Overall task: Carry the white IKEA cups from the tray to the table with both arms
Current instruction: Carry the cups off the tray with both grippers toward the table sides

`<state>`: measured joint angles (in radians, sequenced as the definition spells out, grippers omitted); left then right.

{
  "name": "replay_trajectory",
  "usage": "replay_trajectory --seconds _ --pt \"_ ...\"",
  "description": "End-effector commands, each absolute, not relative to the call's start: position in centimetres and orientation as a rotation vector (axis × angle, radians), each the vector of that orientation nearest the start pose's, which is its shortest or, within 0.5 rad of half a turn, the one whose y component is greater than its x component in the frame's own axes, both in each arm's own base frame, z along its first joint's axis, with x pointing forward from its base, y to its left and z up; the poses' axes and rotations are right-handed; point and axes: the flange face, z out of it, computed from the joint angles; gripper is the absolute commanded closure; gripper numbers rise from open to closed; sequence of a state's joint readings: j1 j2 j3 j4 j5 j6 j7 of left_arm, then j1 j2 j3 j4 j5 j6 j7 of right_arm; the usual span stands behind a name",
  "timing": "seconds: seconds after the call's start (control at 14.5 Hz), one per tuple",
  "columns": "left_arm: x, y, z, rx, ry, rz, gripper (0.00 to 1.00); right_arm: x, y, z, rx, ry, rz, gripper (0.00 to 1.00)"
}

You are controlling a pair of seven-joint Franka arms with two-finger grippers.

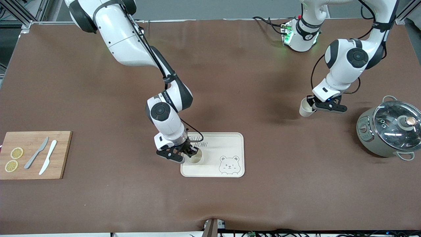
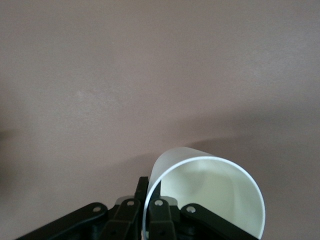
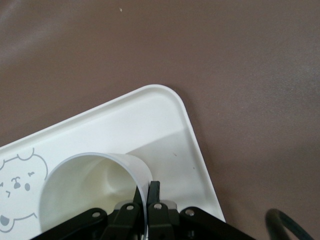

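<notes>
My right gripper [image 1: 190,153] is shut on the wall of a white cup [image 1: 196,158], one finger inside the rim and one outside. The cup stands upright on the cream tray [image 1: 230,142], in the corner nearest the right arm's end; I cannot tell if its base touches. The right wrist view shows this cup [image 3: 90,192], the gripper [image 3: 146,192] and the tray's corner [image 3: 167,112]. My left gripper [image 1: 313,106] is shut on the rim of the second white cup [image 1: 306,109], held tilted just above the bare table mat. It also shows in the left wrist view [image 2: 215,192], with the gripper [image 2: 149,192].
A grey-green pot with a glass lid [image 1: 389,131] stands at the left arm's end, close to the left gripper. A wooden cutting board [image 1: 34,154] with two knives and two lemon slices lies at the right arm's end. A bear drawing [image 1: 229,164] marks the tray.
</notes>
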<state>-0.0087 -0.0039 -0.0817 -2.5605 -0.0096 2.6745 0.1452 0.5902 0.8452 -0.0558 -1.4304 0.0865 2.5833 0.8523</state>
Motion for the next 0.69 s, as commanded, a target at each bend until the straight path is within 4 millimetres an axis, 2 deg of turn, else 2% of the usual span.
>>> replay_trajectory --seconds 0.0,0.28,0.48,0.62 --pt "45.8 -3.9 28.1 -3.173 0.373 -0.220 1.00 64.7 39.6 22.0 -2.871 0.520 -0.362 1.00" --pt "45.8 -4.2 26.7 -3.227 0.369 -0.196 1.00 64.7 39.6 22.5 -2.879 0.509 -0.365 1.00" --pt "46.3 -4.0 24.8 -3.216 0.407 -0.197 1.00 64.7 39.5 24.7 -2.887 0.523 -0.341 1.00" --pt "46.5 -4.0 23.1 -3.203 0.423 -0.210 1.00 64.5 39.5 27.7 -2.899 0.522 -0.314 1.00"
